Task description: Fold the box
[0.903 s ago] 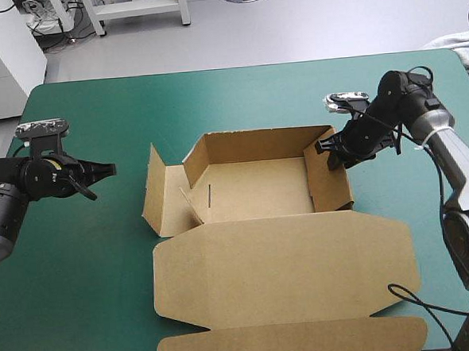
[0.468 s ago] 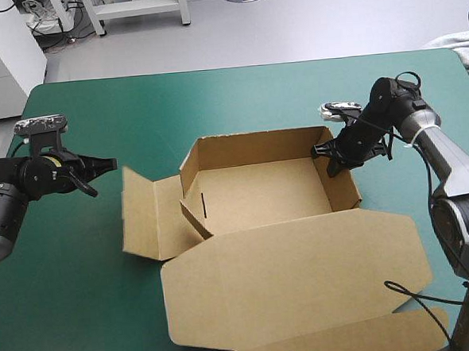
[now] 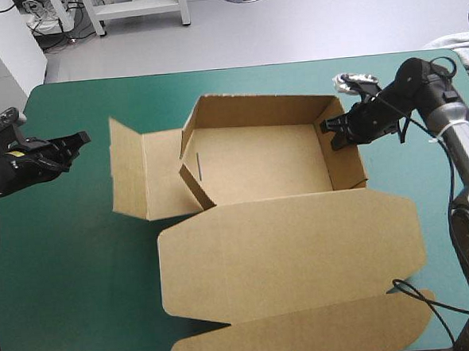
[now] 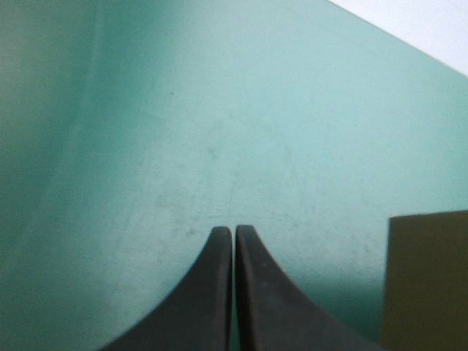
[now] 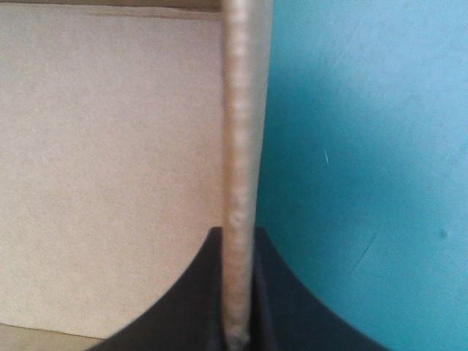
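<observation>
The box point(image 3: 257, 162) is sitting in the middle of the table point(image 3: 81, 272) with the right gripper point(image 3: 333, 135) pinching its right wall point(image 3: 349, 164), while the left gripper point(image 3: 79, 139), pressed together and empty, is hovering well apart from the raised left flap point(image 3: 143, 181), so that's probably the nearer arm for it.

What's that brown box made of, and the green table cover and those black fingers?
The box looks like plain brown cardboard, matte, with sharp creases; its wall edge looks thick, perhaps corrugated. The table cover seems to be a smooth teal-green mat, faintly scuffed, maybe rubber or vinyl. The fingers look like dull black rubber or plastic; I can't tell which.
</observation>
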Tool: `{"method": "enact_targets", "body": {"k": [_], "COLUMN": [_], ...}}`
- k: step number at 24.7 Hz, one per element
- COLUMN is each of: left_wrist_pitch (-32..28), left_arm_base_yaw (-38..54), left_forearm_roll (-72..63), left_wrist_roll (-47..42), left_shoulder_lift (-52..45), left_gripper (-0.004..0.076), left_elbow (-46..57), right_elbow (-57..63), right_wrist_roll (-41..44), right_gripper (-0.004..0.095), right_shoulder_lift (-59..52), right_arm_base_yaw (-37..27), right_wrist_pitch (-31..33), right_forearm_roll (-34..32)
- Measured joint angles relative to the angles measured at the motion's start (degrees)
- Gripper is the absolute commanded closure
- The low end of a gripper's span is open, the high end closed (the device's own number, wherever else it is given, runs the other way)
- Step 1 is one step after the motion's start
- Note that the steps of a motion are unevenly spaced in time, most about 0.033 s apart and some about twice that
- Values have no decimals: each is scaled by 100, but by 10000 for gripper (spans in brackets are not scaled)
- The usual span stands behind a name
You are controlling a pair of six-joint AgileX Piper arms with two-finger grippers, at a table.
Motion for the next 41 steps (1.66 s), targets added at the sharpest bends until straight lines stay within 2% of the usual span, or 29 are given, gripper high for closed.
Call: {"method": "enact_targets", "body": {"k": [4, 11, 17, 24, 28, 34, 41], "left_wrist_pitch": [428, 1000, 2149, 2652, 2689, 2721, 2734], "left_arm_base_yaw": [527, 614, 620, 620, 620, 615, 615], "left_forearm_roll": [-1831, -3749, -5197, -5283, -4984, -4869, -4832], "left_wrist_roll": [1183, 2297, 2951, 2999, 2999, 2999, 3004], "left_shoulder_lift": [136, 332, 332, 156, -79, -266, -265], "left_gripper": [731, 731, 734, 734, 734, 734, 734], "left_elbow": [0, 0, 0, 0, 0, 0, 0], "right_elbow": [-457, -1137, -1341, -1341, -1341, -1341, -1341], "right_wrist_roll": [-41, -102, -44, 2, 211, 304, 443], "right_gripper": [921, 921, 921, 921, 921, 921, 921], "right_shoulder_lift": [-255, -403, -409, -404, -404, -404, -399], "right_arm_base_yaw": [-130, -142, -77, 439, 594, 688, 1090], "right_wrist_pitch": [13, 112, 78, -362, -515, -652, -920], "right_forearm_roll": [246, 631, 724, 632, 300, 198, -138]}}
